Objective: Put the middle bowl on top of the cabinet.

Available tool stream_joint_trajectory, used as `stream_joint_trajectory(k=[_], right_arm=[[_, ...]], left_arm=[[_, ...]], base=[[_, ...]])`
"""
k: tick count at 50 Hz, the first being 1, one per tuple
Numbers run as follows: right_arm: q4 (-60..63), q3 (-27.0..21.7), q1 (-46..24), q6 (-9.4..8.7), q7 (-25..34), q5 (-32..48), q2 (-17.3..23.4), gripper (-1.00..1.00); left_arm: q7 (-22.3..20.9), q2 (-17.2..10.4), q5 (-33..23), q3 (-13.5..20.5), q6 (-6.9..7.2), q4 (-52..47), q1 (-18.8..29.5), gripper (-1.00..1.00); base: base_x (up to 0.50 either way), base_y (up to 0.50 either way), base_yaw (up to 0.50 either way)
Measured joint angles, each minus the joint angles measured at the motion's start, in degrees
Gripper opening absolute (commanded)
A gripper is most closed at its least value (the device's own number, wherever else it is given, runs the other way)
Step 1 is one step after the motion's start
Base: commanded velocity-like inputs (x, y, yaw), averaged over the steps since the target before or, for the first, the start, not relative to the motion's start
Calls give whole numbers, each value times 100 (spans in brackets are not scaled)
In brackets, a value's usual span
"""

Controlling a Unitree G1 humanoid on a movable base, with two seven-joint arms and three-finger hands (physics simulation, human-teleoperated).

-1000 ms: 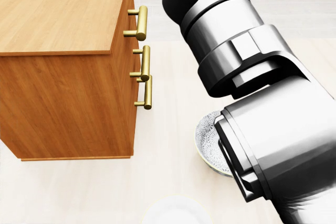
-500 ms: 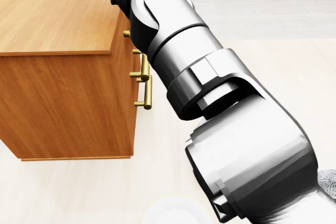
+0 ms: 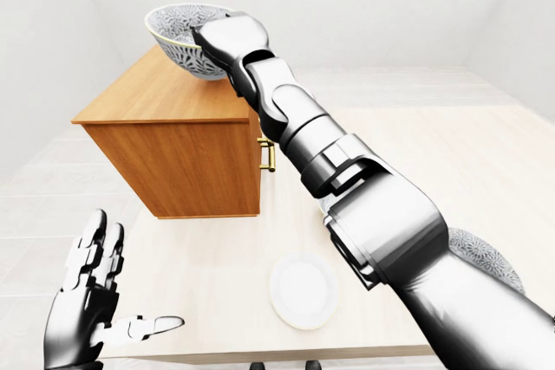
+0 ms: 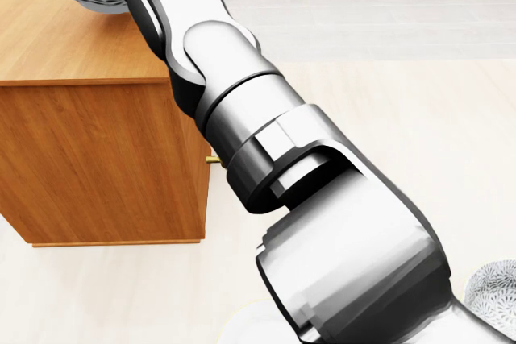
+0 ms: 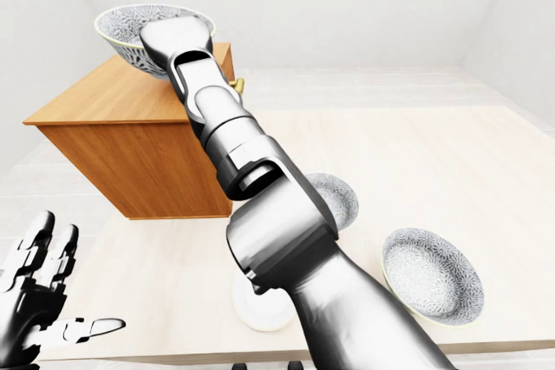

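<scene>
- Cabinet (image 3: 156,97): stood on the table (image 5: 416,153), with nothing yet seen resting on its wooden top, so the placing is judged unfinished.
- Right arm (image 3: 347,188): stretched up and to the left across the cabinet's handled side.
- Middle bowl (image 3: 178,36): lifted off the table and held over the cabinet top, near its far corner in the left-eye view. A gap below it is suggested, but contact cannot be ruled out. Lowering and letting go are left.
- Spare bowl (image 5: 434,275), second bowl (image 5: 340,197) and white plate (image 3: 303,290): left on the table.
- Right hand (image 3: 227,41): judged clamped on the bowl's rim, though its fingers are hidden.
- Left hand (image 3: 91,301): spread wide, nothing held, low at the left.
- Against the head view a second earlier:
  - The arm is swung leftward.
  - All but one brass handle tip (image 4: 212,159) is now covered.
  - The middle bowl is brought in at the top left.
  - The cabinet is unshifted, so the camera is judged still.
</scene>
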State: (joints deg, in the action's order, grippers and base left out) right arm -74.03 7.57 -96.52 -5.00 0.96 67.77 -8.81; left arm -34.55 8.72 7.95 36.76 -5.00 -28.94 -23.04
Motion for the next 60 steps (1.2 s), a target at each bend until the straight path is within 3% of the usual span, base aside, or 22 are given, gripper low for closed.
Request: stream_joint_trajectory(k=[25, 60], right_arm=[[7, 14, -8, 0, 78, 322, -218, -100], [-5, -94, -14, 0, 65, 352, -170, -94]], left_arm=[[-212, 103, 58, 136, 0, 7, -75, 100], [-270, 128, 138, 314, 0, -44, 18, 100]], base=[[0, 0, 0], [0, 0, 0]])
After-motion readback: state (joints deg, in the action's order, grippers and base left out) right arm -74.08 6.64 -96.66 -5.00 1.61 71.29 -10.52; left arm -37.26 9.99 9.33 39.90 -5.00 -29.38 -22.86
